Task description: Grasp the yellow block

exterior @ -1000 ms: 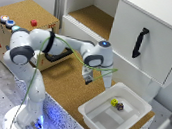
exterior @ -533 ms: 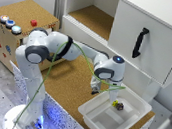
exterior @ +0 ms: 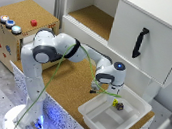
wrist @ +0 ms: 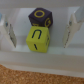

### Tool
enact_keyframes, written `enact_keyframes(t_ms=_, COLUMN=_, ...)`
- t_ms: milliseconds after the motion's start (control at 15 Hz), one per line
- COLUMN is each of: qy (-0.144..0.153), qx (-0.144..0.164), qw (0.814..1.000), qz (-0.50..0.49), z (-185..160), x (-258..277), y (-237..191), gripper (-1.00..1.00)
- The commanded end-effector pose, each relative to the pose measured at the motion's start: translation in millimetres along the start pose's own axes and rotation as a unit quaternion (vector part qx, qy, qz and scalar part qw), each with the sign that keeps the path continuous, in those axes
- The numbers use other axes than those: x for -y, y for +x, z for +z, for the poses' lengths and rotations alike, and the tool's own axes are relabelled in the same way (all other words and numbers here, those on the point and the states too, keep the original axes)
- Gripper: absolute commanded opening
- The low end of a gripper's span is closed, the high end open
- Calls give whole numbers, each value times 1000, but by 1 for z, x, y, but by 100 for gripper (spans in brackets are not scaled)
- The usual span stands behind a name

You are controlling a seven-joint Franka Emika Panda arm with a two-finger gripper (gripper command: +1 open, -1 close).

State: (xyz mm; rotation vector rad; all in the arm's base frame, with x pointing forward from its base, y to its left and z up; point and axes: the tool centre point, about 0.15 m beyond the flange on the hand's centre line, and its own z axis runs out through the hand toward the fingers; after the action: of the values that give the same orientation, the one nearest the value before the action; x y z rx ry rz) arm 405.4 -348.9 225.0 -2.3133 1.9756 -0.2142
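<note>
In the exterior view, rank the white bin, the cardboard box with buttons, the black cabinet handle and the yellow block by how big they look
1. cardboard box and white bin: they look about alike, so I won't rank them.
2. black cabinet handle
3. yellow block, a tiny speck in the bin beside a dark cube of similar size.

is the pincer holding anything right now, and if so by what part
Nothing is held. In the wrist view the pincer is open, its fingers apart on either side of the yellow block, with gaps showing. The dark cube sits just behind the block.
</note>
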Motion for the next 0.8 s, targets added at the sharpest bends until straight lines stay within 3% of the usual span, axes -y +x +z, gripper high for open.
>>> enact_keyframes(t_ms=0, qy=31, qx=-1, qw=998, qz=51, z=15, x=1, y=14, gripper=100)
enact_keyframes(t_ms=67, qy=34, qx=-3, qw=998, qz=55, z=13, x=1, y=15, gripper=-100)
enact_keyframes(t_ms=733, qy=38, qx=4, qw=997, qz=65, z=15, x=-11, y=-2, gripper=-100)
